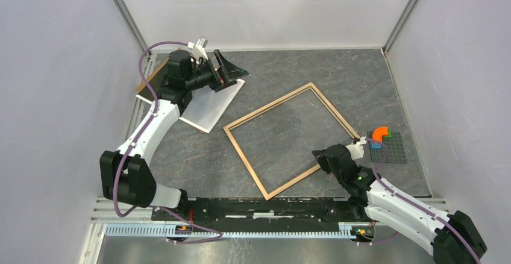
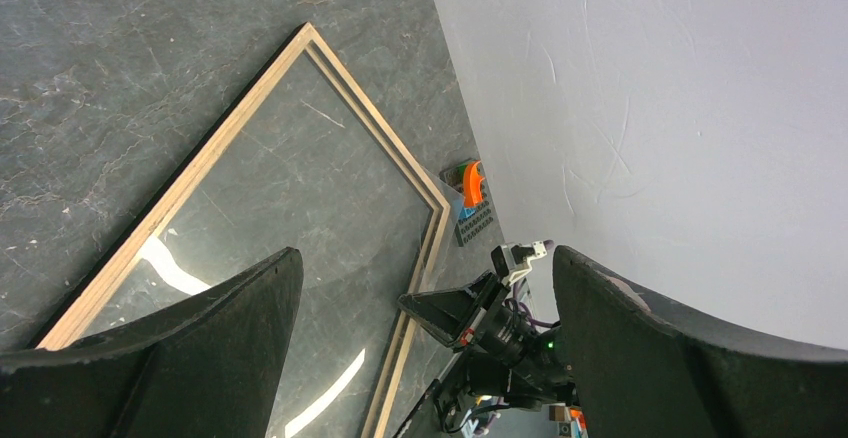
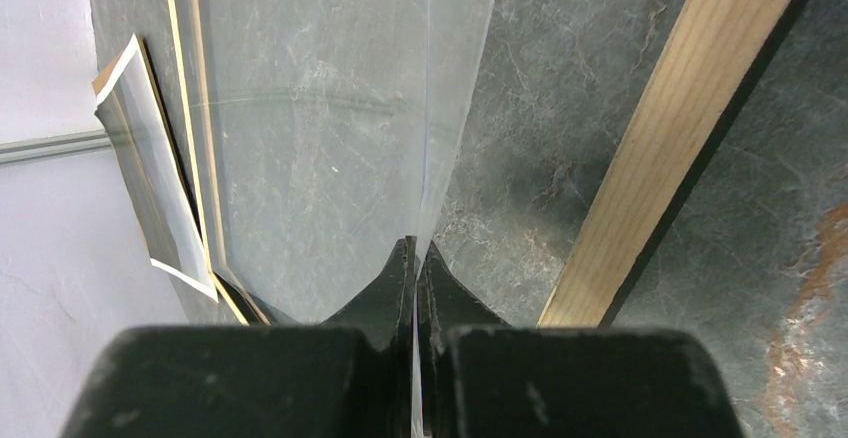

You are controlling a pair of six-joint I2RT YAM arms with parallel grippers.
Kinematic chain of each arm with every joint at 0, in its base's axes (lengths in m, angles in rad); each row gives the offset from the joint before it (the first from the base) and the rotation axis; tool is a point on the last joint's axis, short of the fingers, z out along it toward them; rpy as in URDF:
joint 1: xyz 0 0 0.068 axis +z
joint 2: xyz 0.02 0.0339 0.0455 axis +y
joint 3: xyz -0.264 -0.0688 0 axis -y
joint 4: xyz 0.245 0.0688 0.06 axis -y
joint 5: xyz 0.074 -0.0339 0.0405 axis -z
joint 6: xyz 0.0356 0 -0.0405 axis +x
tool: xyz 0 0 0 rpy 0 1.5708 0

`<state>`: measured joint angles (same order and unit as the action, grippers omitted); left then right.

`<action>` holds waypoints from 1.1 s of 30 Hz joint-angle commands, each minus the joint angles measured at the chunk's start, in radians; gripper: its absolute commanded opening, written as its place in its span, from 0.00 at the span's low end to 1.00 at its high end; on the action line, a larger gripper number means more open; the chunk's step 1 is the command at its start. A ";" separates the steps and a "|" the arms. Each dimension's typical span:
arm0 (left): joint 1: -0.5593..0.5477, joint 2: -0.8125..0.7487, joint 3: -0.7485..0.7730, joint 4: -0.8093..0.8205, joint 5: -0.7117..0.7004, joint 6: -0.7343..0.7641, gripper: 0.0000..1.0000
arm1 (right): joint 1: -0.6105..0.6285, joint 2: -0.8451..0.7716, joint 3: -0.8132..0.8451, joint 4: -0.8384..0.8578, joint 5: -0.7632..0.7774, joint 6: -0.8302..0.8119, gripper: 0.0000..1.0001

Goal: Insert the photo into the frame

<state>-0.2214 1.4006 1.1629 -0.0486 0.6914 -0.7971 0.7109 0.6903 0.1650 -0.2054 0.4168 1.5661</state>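
The frame [image 1: 269, 105] lies light wood face up at the table's middle; it also shows in the left wrist view [image 2: 225, 128] and one rail in the right wrist view [image 3: 660, 128]. The photo [image 1: 211, 110] lies white side up at the back left, partly on a brown backing board [image 1: 144, 86]. My left gripper [image 1: 232, 71] hovers open and empty over the photo's far edge, fingers wide apart [image 2: 427, 258]. My right gripper [image 1: 319, 155] is shut [image 3: 417, 248] on the edge of a clear pane [image 3: 330, 108] that spans the frame's opening [image 1: 283, 137].
A grey studded plate with an orange and blue piece [image 1: 385, 146] sits by the right wall, just beyond the frame's right corner; it also shows in the left wrist view [image 2: 470, 188]. White walls enclose the table on three sides.
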 commanded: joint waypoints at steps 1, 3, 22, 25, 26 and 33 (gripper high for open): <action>-0.004 0.005 0.003 0.045 0.025 -0.021 1.00 | 0.003 -0.010 -0.012 -0.060 -0.049 0.000 0.00; -0.004 0.005 0.003 0.044 0.024 -0.021 1.00 | 0.004 -0.022 -0.012 -0.068 -0.050 0.000 0.00; -0.007 0.009 0.003 0.044 0.024 -0.019 1.00 | 0.003 -0.035 -0.051 -0.038 -0.074 -0.010 0.00; -0.008 0.009 0.003 0.044 0.023 -0.019 1.00 | 0.004 -0.025 -0.064 0.001 -0.077 -0.006 0.00; -0.009 0.011 0.003 0.044 0.023 -0.020 1.00 | 0.003 -0.021 -0.063 0.007 -0.074 -0.009 0.00; -0.010 0.013 0.003 0.045 0.024 -0.019 1.00 | 0.004 0.003 -0.085 0.076 -0.076 -0.029 0.05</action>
<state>-0.2264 1.4059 1.1629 -0.0486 0.6914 -0.7971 0.7105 0.6743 0.1169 -0.1738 0.3813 1.5646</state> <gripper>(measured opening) 0.996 0.051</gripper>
